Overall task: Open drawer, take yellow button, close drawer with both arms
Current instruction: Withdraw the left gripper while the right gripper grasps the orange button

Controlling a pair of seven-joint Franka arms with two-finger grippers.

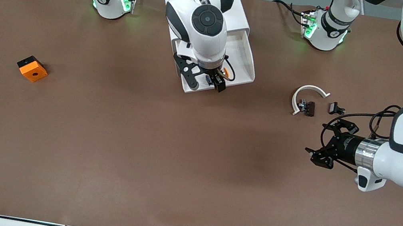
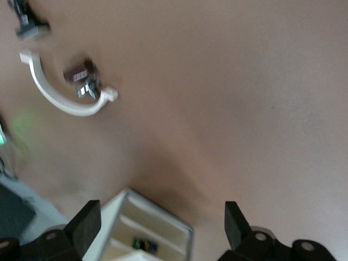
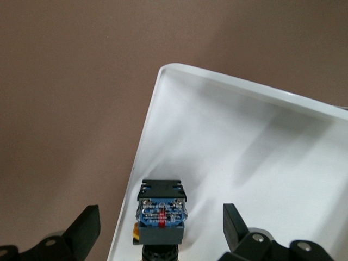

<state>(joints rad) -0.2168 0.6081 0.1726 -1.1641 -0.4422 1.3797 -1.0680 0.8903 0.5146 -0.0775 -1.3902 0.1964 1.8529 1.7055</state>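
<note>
Both pincers open | right pincer (image 3: pixel 157 231) over button (image 3: pixel 161 215) by drawer (image 3: pixel 163 76) rim

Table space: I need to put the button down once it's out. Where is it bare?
Bare brown table stretches between the orange block and the left gripper. Crowded: around the white arc and the open drawer under the right gripper.

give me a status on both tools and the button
Right tool open over the pulled-out drawer, button between its fingers, ungripped. Left tool open, waiting above bare table. Nothing blocking.
</note>
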